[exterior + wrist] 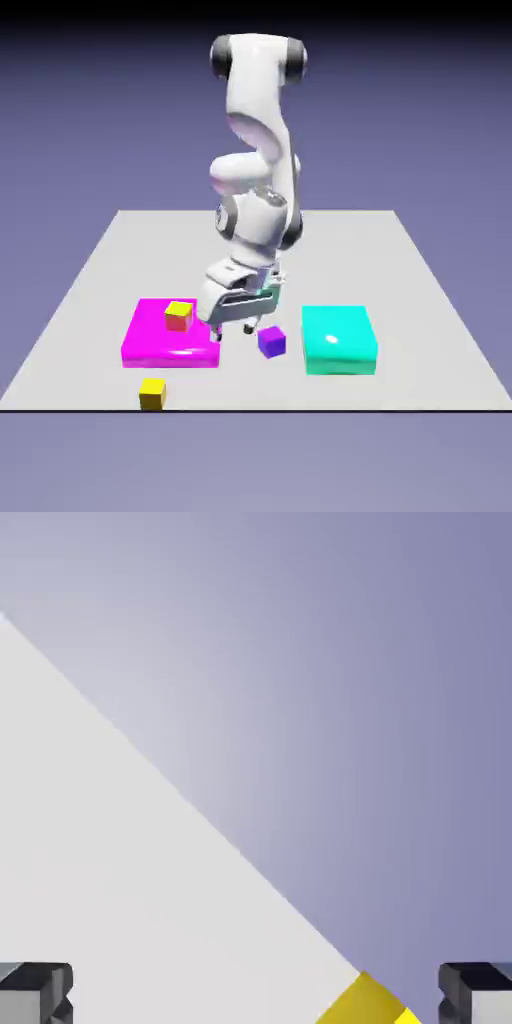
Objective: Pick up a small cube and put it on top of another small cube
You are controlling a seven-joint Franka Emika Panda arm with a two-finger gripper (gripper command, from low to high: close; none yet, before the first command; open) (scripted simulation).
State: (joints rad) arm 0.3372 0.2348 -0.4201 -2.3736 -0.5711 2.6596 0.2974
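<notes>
While arm [255,210] reaches down over counter [290,390], hand tilted, jaws [234,333] wide apart between magenta block [150,345] and purple cube [271,342]; yellow cube [152,394] lies near counter's front edge.

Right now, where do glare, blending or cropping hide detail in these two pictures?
Exterior view: white glare on the glossy turquoise block; the arm's white casing nearly loses detail. Hand view: pale tabletop looks flat; bottom edge crops the yellow cube.
</notes>
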